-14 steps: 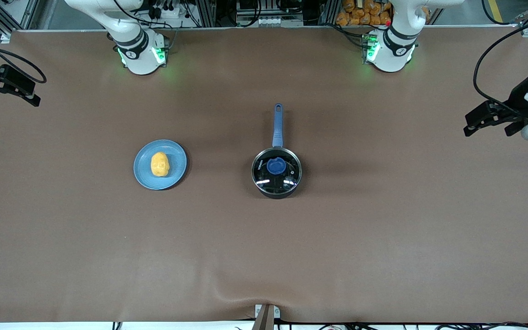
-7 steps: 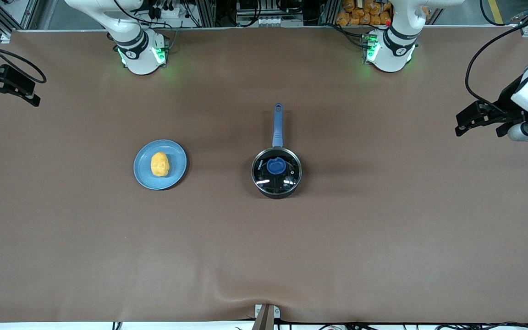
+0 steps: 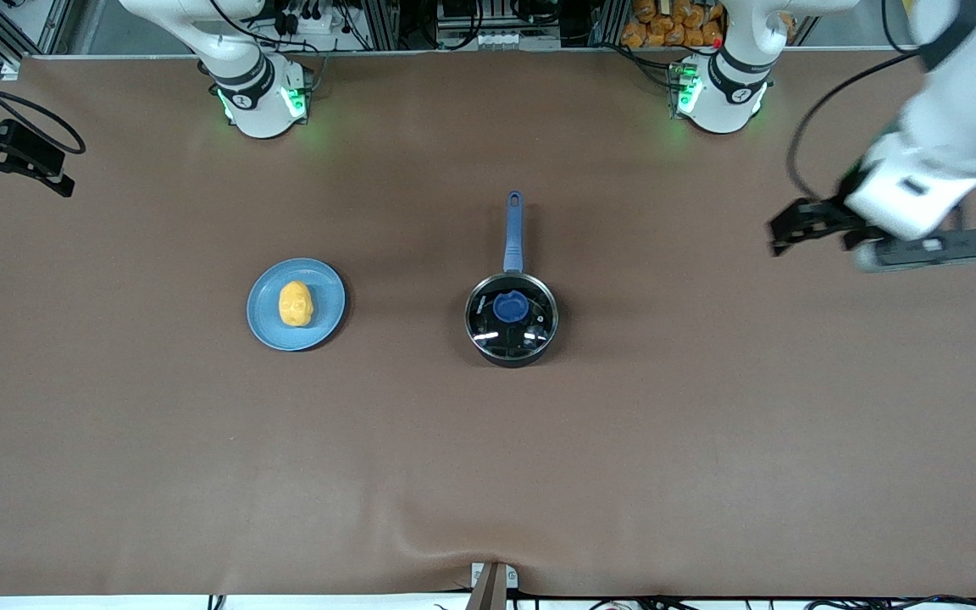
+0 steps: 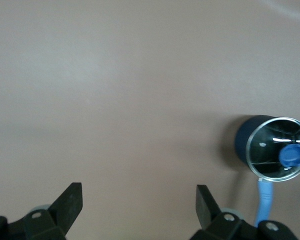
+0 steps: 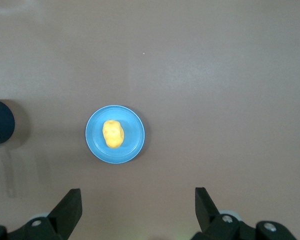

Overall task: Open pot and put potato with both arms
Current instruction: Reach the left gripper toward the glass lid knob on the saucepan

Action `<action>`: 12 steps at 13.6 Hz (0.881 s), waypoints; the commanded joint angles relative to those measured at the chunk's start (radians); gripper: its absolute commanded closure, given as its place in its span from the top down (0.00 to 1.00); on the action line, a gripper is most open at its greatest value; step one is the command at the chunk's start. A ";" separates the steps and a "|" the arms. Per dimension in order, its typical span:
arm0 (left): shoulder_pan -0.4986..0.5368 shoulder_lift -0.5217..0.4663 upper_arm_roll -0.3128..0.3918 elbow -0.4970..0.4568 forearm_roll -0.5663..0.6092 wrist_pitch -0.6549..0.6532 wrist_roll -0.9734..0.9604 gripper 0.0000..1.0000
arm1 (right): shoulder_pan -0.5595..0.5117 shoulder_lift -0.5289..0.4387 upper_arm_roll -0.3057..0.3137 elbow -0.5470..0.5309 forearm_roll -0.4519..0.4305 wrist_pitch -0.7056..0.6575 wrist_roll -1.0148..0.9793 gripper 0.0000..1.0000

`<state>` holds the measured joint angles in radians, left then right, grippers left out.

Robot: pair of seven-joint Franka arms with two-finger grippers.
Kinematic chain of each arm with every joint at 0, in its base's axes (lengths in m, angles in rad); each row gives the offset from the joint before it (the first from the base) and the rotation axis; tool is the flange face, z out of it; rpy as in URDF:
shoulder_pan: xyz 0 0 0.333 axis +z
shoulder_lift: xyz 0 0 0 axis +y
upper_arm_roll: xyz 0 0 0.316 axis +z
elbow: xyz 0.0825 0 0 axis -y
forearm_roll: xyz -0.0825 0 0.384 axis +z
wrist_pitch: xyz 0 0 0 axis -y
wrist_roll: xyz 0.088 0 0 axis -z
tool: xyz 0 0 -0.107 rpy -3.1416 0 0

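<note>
The pot (image 3: 511,320) stands at the table's middle, its glass lid with a blue knob (image 3: 510,307) on it and its blue handle (image 3: 512,229) pointing toward the robots' bases. It also shows in the left wrist view (image 4: 272,147). The potato (image 3: 295,303) lies on a blue plate (image 3: 327,301), toward the right arm's end. The right wrist view shows the potato (image 5: 113,133) and the plate (image 5: 135,135). My left gripper (image 3: 780,233) is open and empty, up over bare table toward the left arm's end from the pot. My right gripper (image 3: 60,180) is open and empty, waiting over the table's edge.
The brown table cover (image 3: 488,457) is bare around the pot and the plate. The arms' bases (image 3: 261,97) stand along the table's edge farthest from the front camera. A small bracket (image 3: 492,580) sits at the nearest edge.
My left arm has swung in from the table's end toward the pot, gripper still open. The right arm, the pot and the potato have not moved.
</note>
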<state>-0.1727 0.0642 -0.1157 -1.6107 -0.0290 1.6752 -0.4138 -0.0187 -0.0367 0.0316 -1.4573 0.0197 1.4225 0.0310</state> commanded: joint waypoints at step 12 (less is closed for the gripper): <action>-0.273 0.405 -0.145 0.135 -0.002 0.228 -0.519 1.00 | -0.020 0.006 0.008 0.015 0.014 -0.013 -0.006 1.00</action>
<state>-0.4047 0.3979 -0.2723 -1.5427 -0.0434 1.8803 -0.8877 -0.0206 -0.0363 0.0300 -1.4574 0.0199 1.4221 0.0310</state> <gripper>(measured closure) 0.000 0.000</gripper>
